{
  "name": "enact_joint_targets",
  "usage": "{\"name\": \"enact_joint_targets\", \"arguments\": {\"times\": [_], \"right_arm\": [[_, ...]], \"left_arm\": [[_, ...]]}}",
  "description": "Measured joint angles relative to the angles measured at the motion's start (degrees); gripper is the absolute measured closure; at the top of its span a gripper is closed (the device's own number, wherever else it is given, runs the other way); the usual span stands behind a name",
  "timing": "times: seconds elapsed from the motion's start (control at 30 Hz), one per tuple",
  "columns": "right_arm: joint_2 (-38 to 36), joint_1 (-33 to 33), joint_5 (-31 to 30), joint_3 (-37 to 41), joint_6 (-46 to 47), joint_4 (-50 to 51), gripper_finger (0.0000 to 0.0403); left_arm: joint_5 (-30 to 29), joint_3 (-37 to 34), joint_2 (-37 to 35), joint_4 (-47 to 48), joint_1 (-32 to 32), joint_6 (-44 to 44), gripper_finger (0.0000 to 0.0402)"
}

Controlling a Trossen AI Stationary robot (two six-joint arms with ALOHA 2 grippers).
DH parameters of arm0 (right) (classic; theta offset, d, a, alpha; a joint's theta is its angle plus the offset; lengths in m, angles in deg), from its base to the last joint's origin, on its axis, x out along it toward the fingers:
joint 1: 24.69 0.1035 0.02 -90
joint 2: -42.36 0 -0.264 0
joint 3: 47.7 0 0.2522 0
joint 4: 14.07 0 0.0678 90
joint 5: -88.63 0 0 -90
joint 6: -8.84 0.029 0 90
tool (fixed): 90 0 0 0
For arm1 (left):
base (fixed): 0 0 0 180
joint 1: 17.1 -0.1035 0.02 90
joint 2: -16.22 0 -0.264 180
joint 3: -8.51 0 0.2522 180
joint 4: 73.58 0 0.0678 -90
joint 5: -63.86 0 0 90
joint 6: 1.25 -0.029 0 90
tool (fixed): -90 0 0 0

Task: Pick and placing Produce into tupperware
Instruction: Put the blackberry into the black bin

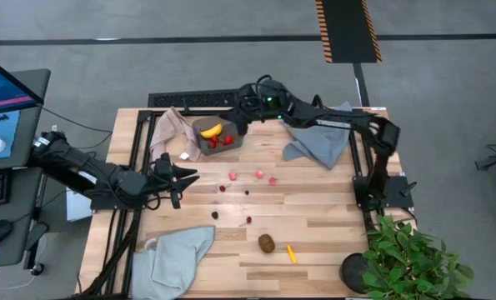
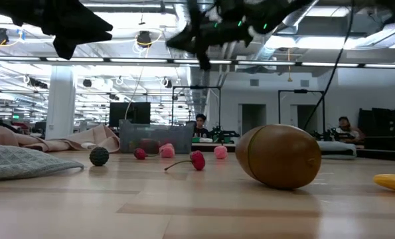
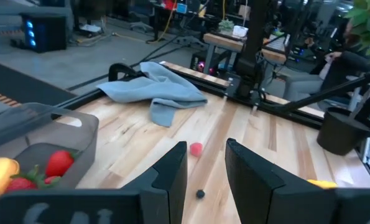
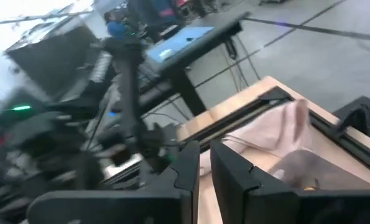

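Observation:
The translucent grey tupperware [image 1: 218,133] stands at the table's far middle with a yellow banana [image 1: 212,131] and red strawberries [image 1: 224,141] inside. Loose produce lies on the wood: pink berries [image 1: 259,174], dark berries [image 1: 215,215], a brown kiwi [image 1: 267,242] and a yellow piece [image 1: 292,253]. My right gripper [image 4: 204,165] hovers high over the tub's far right corner, with a narrow empty gap between its fingers. My left gripper [image 3: 206,168] hangs open and empty above the table's left side, pointing toward the berries.
A beige-pink cloth [image 1: 171,129] lies left of the tub. Grey-blue cloths lie at the far right [image 1: 321,143] and near left [image 1: 177,254]. A potted plant [image 1: 406,258] stands at the near right corner. A black box-like object sits beyond the far edge.

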Motion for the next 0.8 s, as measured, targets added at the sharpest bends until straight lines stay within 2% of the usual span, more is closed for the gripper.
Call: {"name": "enact_joint_targets", "arguments": {"times": [0.3, 0.47, 0.6, 0.8], "right_arm": [[-14.3, 2.9, 0.3, 0.0, -6.0, 16.3, 0.0339], [-21.5, 4.8, -0.6, 0.0, -8.2, 23.1, 0.0339], [-27.4, 5.9, -0.7, 0.0, -10.0, 27.0, 0.0339], [-35.5, 8.3, -0.7, 0.5, -12.5, 32.0, 0.0339]], "left_arm": [[12.2, 0.0, 0.0, 2.6, -4.9, 0.0, 0.0303], [13.9, 0.0, 0.0, 3.6, -5.7, 0.4, 0.0303], [18.4, 0.0, 0.0, 2.3, -7.1, 0.8, 0.0303], [21.9, 0.0, 0.0, 2.5, -8.6, 0.1, 0.0303]]}}
